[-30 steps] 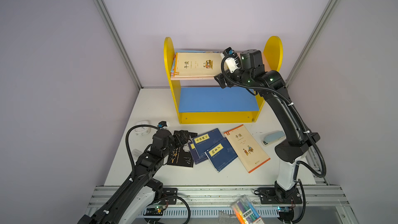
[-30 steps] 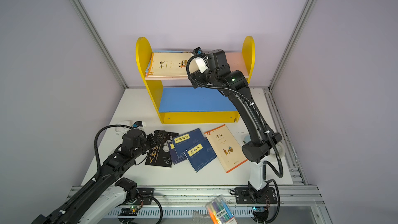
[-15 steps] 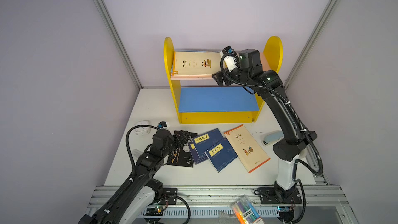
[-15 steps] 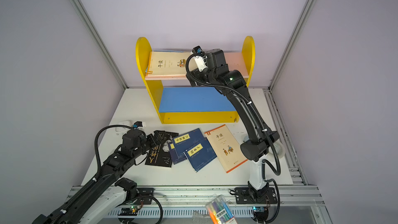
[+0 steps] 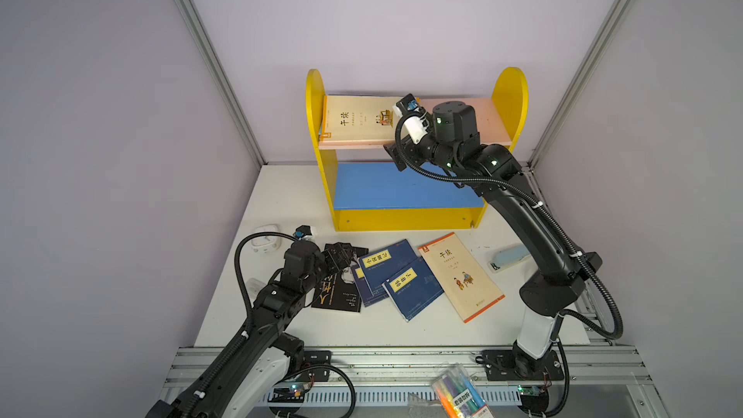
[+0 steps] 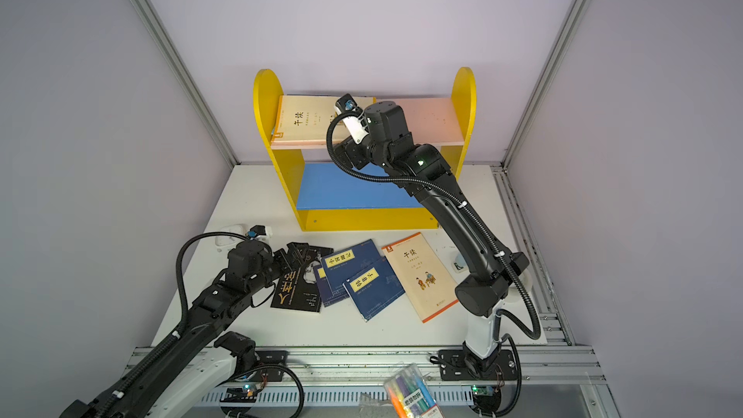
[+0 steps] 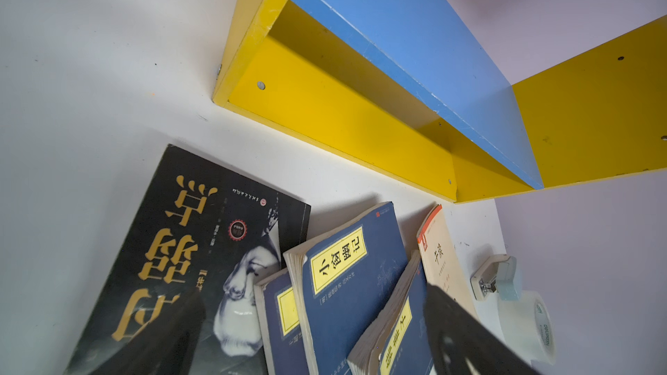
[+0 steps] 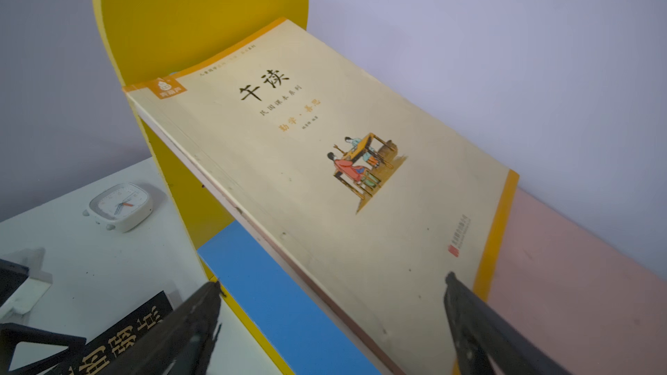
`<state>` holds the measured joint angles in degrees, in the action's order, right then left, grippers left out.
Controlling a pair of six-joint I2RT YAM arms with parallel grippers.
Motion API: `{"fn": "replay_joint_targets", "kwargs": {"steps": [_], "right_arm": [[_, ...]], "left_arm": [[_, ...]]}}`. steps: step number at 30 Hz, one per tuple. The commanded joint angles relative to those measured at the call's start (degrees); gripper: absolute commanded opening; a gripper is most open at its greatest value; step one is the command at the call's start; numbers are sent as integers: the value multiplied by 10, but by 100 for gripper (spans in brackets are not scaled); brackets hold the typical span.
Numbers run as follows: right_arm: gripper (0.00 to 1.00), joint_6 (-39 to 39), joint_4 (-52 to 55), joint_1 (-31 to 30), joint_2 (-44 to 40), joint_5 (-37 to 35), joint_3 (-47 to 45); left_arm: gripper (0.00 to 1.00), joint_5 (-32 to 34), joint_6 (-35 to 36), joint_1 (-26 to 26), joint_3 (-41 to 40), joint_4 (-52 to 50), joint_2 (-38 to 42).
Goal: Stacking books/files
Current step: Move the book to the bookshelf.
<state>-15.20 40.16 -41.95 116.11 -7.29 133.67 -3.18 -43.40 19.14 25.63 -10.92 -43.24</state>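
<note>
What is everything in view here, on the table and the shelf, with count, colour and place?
Table: one, white; under everything.
Shelf unit: one, yellow sides, pink top board, blue lower board; back of table.
Shelved books: stack, cream cover on top, count hidden; pink board, left-arm end.
Navy books: three, yellow labels; overlapping, mid-table.
Black book: one, gold lettering; table, beside navy books.
Cream book: one, orange edge; table, beside navy books.
Clock: one, white; table, left-arm side.
Stapler: one, light blue; table, right-arm side.
Tape roll: one, whitish; beside stapler.
Marker pack: one, multicoloured; in front of table.
Left gripper: one, black, open; over black book.
Right gripper: one, black, open; at shelved books' front edge.
</note>
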Motion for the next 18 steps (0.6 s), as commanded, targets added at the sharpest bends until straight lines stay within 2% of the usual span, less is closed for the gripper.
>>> {"fn": "replay_joint_targets", "kwargs": {"steps": [1, 10, 18], "right_arm": [[98, -40, -46, -11, 22, -19, 23], [98, -43, -75, -20, 72, 8, 64], [98, -48, -111, -23, 90, -10, 63]], "left_arm": [[97, -8, 10, -1, 5, 14, 0], [97, -4, 8, -2, -3, 3, 19], [97, -2, 7, -6, -6, -9, 30]]}}
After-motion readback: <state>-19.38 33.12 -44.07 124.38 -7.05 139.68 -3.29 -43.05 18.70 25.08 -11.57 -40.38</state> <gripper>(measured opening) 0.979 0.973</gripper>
